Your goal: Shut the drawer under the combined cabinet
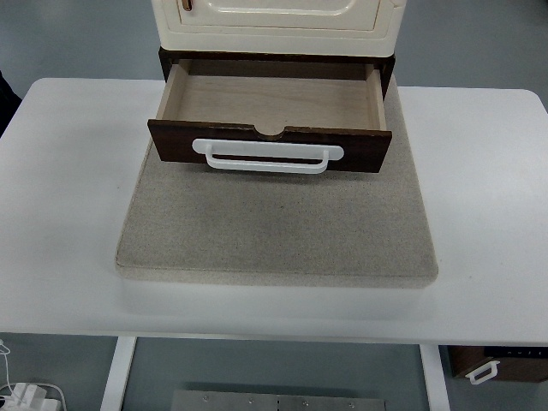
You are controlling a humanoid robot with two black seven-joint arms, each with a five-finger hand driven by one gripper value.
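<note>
While the drawer (270,107) stands pulled out toward the camera, its bare light-wood interior is fully exposed and holds nothing visible. Its front panel (270,147) is dark brown, with a small semicircular notch cut into the middle of the top edge. A white bar handle (267,156) runs horizontally across the centre of this panel. The drawer issues from the dark brown base of the combined cabinet (276,21), whose cream-coloured upper body rises at the top edge of the view; part of a cream door panel and a small brownish fitting at its upper left are visible. The cabinet rests at the far edge of a speckled beige mat (274,227), and the open drawer overhangs the far part of this mat. The mat lies centred on a white desk (64,197) with rounded far corners. Below the near edge of the desk, white desk legs (118,372), a grey floor and white cables at lower left can be seen. A second dark brown piece with a white handle (501,364) shows at lower right, below desk level. Neither robot hand appears in the view, so the state of the fingers cannot be told.
</note>
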